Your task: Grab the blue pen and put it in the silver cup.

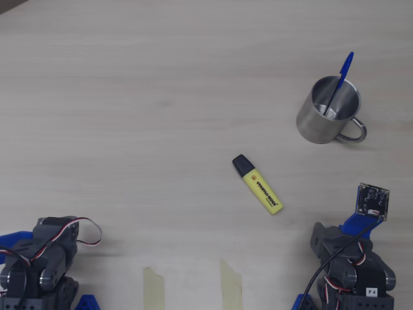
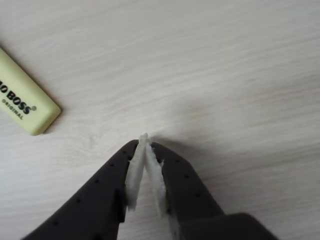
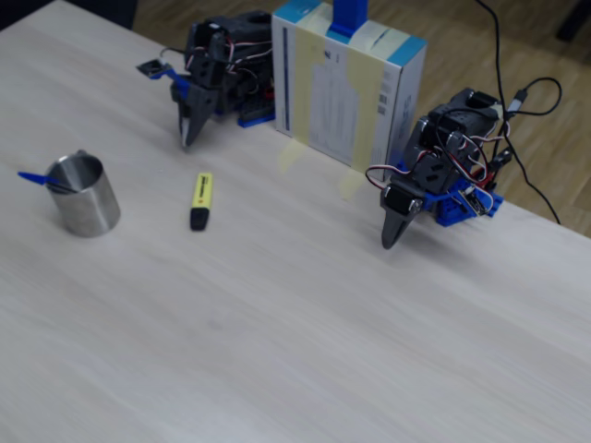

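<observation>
The blue pen (image 1: 339, 82) stands inside the silver cup (image 1: 328, 111), leaning on its rim, so the task appears complete, while the gripper (image 2: 146, 142) rests empty, fingers together, near the yellow highlighter (image 1: 258, 184).

Overhead: straight down on my table (image 1: 129, 97).
Wrist: close behind my gripper (image 2: 145, 142).
Fixed: high, oblique, facing me; shares highlighter (image 3: 200, 199).

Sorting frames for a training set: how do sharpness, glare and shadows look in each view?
Overhead view: sharp and evenly lit, bright reflections inside the silver cup, blue pen crisp. Wrist view: the tool slightly soft, a faint shadow on the table ahead of it. Fixed view: softer overall, highlighter text unreadable.
</observation>
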